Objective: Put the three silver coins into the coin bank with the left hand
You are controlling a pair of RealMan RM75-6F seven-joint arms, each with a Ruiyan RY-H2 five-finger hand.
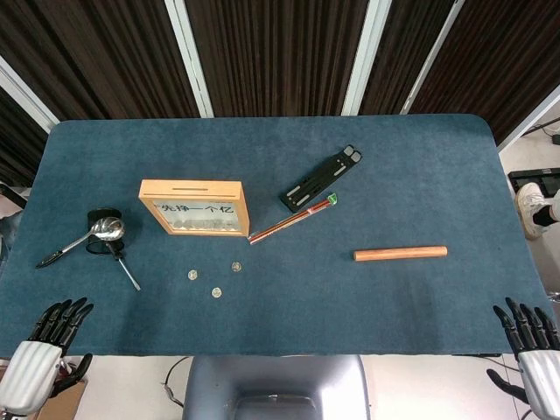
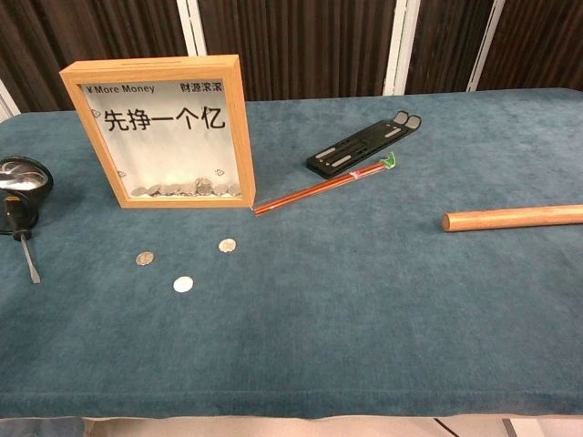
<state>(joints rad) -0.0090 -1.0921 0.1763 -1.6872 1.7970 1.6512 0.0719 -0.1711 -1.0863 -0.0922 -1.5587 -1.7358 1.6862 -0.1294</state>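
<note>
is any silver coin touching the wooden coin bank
No, the three silver coins lie apart from the wooden-framed coin bank.

ladle (image 2: 20,177): cut by the left edge in chest view
wooden rod (image 2: 515,218): right end cut off there
right hand (image 1: 534,350): partly cut off

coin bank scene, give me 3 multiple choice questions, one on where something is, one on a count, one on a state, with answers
1. Where do the loose coins lie?
A. on the table in front of the coin bank
B. on top of the black stand
C. beside the wooden rod

2. How many loose silver coins are on the table?
A. one
B. three
C. five

3. What is the left hand doing?
A. pinching a coin
B. gripping the spoon
C. holding nothing, at the table's near edge

Answers:
1 A: the coins sit on the cloth before the coin bank.
2 B: three show in both views.
3 C: the left hand is empty with fingers apart, away from every coin.
</note>
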